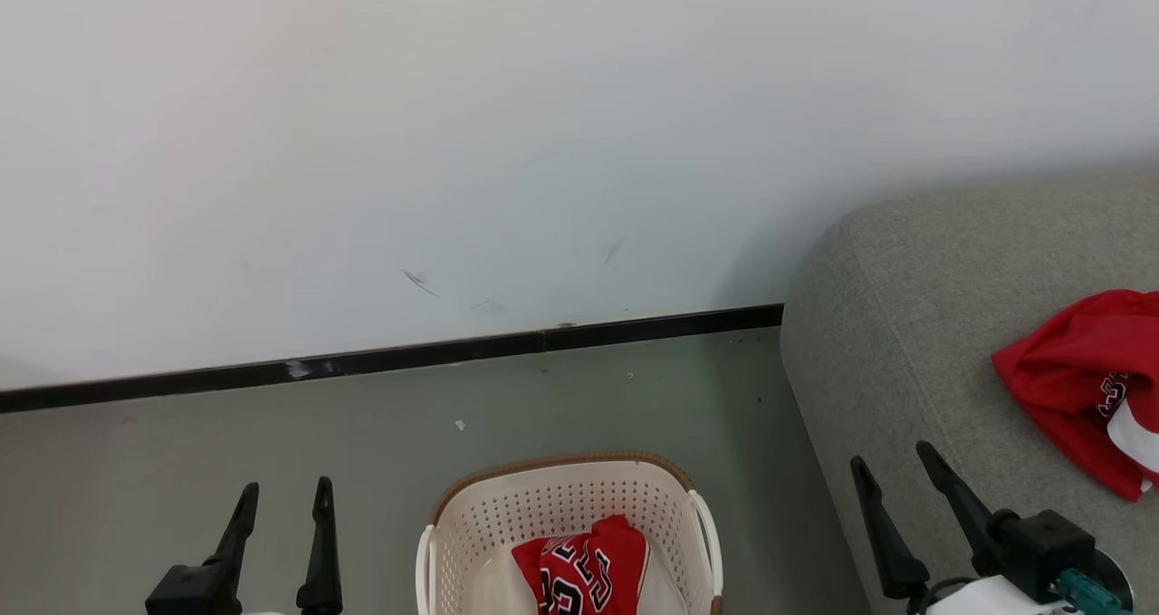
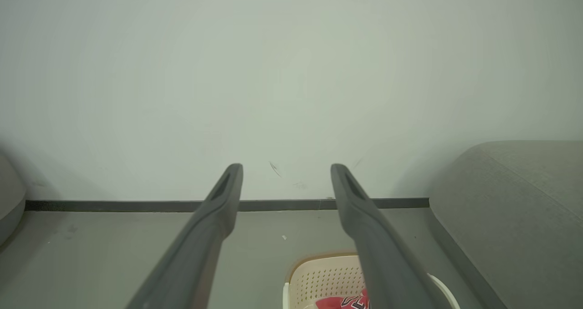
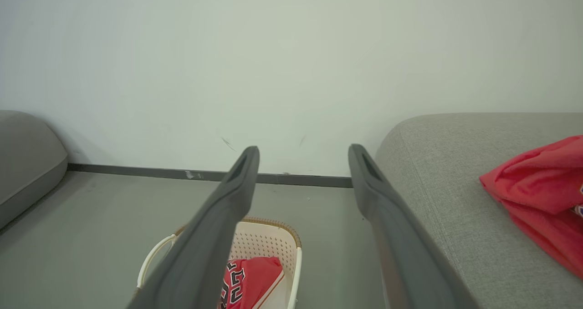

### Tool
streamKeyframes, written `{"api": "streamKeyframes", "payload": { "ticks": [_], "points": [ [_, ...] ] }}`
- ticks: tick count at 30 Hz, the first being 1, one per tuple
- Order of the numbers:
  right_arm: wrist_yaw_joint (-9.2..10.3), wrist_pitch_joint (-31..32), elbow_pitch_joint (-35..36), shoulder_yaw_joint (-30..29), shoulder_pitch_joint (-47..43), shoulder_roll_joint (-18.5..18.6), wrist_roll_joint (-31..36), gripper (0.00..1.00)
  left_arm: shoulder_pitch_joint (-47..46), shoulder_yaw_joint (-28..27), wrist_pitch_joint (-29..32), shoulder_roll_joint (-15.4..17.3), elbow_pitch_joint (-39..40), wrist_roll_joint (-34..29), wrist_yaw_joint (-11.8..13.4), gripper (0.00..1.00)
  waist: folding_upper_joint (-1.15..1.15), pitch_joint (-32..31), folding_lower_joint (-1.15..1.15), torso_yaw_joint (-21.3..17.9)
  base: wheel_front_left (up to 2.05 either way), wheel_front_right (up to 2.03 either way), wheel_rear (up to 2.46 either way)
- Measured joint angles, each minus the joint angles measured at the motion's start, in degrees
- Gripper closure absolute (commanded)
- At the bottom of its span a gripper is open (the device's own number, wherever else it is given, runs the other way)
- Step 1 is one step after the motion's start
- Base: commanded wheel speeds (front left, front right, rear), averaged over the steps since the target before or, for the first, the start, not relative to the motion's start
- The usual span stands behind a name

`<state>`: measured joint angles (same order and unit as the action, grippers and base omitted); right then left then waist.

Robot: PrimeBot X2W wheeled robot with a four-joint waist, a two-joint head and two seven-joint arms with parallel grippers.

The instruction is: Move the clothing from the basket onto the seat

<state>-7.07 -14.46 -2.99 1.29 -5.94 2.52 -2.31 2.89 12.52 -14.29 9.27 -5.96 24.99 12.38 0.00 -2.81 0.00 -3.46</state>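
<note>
Perforated plastic basket [image 1: 566, 506]; woven-cloth seat [image 1: 914, 325].

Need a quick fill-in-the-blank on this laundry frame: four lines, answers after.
The cream laundry basket stands on the ____.
Inside it lies ____ red jersey.
The other red jersey lies on the grey sofa ____.
The left tool and the right tool are both ____.
Missing words: floor; one; cushion; open.
</note>
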Motion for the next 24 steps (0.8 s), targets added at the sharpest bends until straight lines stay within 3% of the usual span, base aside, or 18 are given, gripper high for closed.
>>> {"api": "streamKeyframes", "payload": {
  "ticks": [24],
  "points": [
    [0.0,0.0,2.9,0.0,-2.1,-0.2,0.6,0.0,1.3,-1.0,0.0,-0.3,0.6,-0.9,-1.0,0.0,0.0,1.0,0.0,0.1,0.0,0.0,0.0]
  ]
}}
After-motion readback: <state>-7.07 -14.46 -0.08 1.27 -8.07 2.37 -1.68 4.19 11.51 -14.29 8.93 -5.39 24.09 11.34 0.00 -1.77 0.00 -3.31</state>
